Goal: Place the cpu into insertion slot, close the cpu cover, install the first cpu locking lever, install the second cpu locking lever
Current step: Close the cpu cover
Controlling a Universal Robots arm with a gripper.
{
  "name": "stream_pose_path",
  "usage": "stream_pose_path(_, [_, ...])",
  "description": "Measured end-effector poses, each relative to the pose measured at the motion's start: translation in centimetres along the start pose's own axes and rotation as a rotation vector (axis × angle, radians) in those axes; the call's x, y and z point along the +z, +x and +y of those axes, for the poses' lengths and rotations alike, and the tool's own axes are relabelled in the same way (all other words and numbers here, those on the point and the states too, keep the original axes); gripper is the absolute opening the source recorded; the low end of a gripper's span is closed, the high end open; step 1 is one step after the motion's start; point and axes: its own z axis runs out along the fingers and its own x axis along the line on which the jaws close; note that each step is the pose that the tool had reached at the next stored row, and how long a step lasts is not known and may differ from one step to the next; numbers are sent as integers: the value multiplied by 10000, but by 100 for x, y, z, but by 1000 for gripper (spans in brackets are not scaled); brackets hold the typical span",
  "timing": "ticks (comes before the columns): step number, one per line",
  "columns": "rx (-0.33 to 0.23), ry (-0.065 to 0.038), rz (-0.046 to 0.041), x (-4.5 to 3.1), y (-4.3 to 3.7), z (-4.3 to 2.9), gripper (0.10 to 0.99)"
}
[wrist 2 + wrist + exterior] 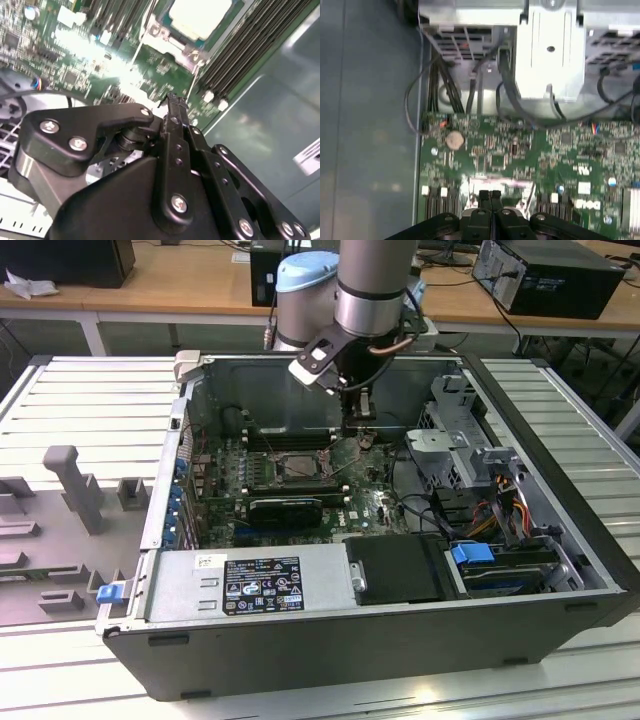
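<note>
You are hanging the black two-fingered claw (489, 196) low inside the open dark-grey metal computer case (330, 645), which is sitting on the pale slatted tabletop (90, 400). In both wrist views the fingers are pressing flat against each other, so the claw is clenched, and nothing is showing between the tips. You are carrying no part.

The tips are pointing down at the green circuit-covered motherboard (520, 145). I cannot tell whether they are touching it.

The small flat silvery-beige square cpu (200, 15) is lying a little ahead of the tips. It is already sitting in the small square silver-rimmed insertion slot (300, 468), just beside the claw toward the exterior view's left, so the claw has nothing to carry. The thin silvery metal frame of the cpu cover (186, 50) is running along the chip's near edge. I cannot tell whether it is lying fully flat or latched.

The ends of the long black memory slots (240, 55) are lying just beside the tips. Clenching the fingers is probably giving you one narrow point for pushing the thin wire locking levers that stick out from the socket.
</note>
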Motion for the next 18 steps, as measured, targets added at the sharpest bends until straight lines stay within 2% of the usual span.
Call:
stream_pose_path(4, [0,5,-3,24,-6,100,106])
stream_pose_path(8, [-4,5,-2,38,-13,151,106])
stream_pose_path(13, [-14,5,1,55,-36,258,106])
stream_pose_path(15, [-15,6,-1,71,-41,280,106])
stream_pose_path(18, [-16,6,-1,151,-75,279,106])
